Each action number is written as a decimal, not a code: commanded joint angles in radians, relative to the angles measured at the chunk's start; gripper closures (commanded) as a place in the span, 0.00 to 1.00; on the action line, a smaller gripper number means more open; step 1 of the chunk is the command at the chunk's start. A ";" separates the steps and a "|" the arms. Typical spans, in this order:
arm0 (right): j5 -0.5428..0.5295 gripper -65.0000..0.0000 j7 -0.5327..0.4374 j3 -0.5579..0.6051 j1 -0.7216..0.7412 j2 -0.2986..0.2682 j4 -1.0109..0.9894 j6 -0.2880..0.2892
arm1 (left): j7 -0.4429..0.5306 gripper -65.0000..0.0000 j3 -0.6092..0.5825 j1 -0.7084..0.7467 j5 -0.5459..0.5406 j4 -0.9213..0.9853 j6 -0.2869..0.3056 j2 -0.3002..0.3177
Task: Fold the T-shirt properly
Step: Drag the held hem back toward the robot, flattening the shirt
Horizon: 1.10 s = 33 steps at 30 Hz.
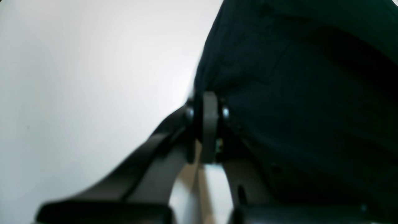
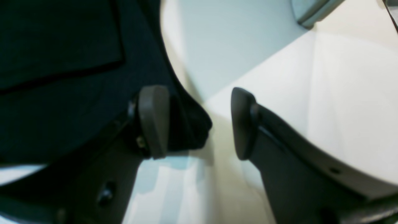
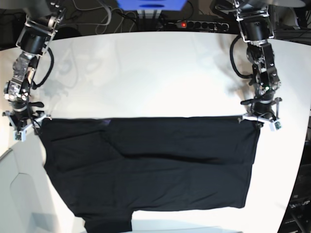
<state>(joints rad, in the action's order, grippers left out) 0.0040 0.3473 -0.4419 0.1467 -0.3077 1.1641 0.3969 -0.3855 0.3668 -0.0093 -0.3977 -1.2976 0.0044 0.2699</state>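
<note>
Left tool (image 1: 206,124) pinches matte black T-shirt (image 3: 155,165) corner

Bare white table (image 3: 160,73) lay open beyond both grippers, offering clear passage. In front of them the black T-shirt (image 3: 150,165) covered the surface. A tangle of cables (image 3: 92,17) and a power strip (image 3: 194,24) lined the far edge.

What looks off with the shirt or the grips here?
The right end effector is open, its pads apart beside a bunched T-shirt corner, while the left end effector is shut on the opposite corner. The shirt otherwise lies fairly flat.
</note>
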 commanded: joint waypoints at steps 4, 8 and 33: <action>-0.005 0.50 -0.014 -0.007 0.020 -0.015 -0.082 0.000 | 0.026 1.00 0.008 -0.016 0.003 -0.014 0.003 0.016; -0.005 0.51 -0.014 -0.005 0.014 -0.014 -0.094 0.001 | 0.026 1.00 0.008 -0.016 0.004 -0.012 0.003 0.016; -0.005 1.00 0.132 0.065 0.112 -0.094 0.164 0.001 | -0.010 1.00 0.010 -0.094 -0.002 -0.175 0.003 0.090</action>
<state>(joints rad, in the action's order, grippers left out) -0.0025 0.5140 -0.3687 0.2317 -0.3779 1.3067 0.4072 -0.4263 0.3672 -0.0849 -0.4091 -1.4532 0.0223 0.3397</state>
